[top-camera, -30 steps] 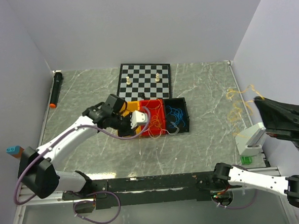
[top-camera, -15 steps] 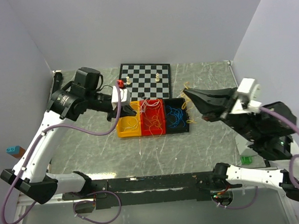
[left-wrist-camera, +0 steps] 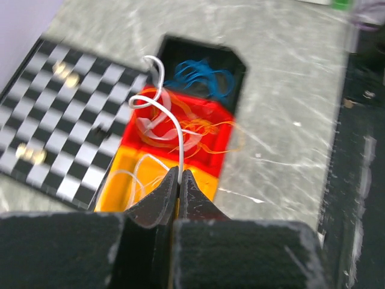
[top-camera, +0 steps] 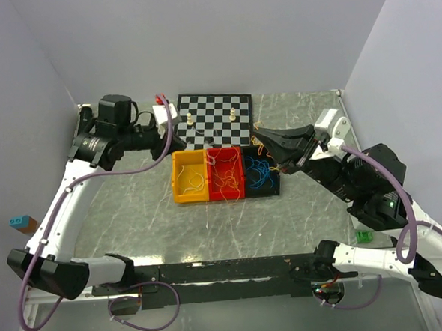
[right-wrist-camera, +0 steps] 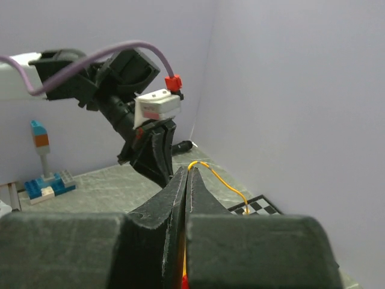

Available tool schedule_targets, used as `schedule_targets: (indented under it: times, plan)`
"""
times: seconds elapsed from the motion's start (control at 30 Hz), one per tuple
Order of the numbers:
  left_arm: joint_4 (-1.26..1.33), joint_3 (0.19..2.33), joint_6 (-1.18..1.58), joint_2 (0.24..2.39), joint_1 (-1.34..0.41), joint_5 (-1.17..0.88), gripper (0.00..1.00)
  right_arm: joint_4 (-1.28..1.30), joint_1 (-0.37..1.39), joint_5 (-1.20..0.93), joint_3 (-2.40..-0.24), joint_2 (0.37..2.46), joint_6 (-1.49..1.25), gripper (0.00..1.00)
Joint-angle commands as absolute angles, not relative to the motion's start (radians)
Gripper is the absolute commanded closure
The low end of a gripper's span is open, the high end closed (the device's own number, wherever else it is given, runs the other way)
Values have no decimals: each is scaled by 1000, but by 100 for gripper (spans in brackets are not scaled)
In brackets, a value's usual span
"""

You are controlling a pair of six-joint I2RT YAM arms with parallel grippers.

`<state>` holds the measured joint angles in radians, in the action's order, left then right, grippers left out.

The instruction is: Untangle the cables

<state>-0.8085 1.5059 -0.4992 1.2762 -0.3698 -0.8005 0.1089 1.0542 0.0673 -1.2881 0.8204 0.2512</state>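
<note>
Looking at the overhead view first: a three-compartment plastic tray (yellow, red and black bins side by side) sits mid-table just in front of a black-and-white chequered board. The thin curly cables lie in it roughly by colour: whitish in yellow, orange plus some whitish in red, blue in black. The left gripper hangs over the tray's far-left corner and the right gripper over its far-right corner. Both arms are raised and apart, my guess to draw strands out in opposite directions so they slide free instead of knotting.

Left wrist view: jaws together, pinched on one whitish wire. It loops up out of the red bin, so its lower end sits among the orange strands. The height looks deliberate: lift until the tail clears. The blue strands lie in the black bin, nothing on them.

Right wrist view: jaws together, clamped on a single orange-yellow wire that arcs right and down out of frame; its far end hangs free. The left gripper faces it.

Judgement: mid-task, only the orange-yellow strand clear so far. Risk: the hair-thin wire slips the pinch or drags neighbours out.
</note>
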Motion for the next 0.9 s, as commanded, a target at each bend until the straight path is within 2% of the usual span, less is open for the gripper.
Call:
schedule_targets:
  times: [0.0,0.37,0.87]
  plan:
    - [-640,1445,-377,1275,-334,-747,99,41,1003,29,-1270,844,189,100]
    - [-562,1302,-396,1321,-333,-753,99,-26,847,-127,-1213,908,61,100]
    - [-500,1184,-437,1407,-331,-719,99,-81,762,-176,-1137,977,-24,100]
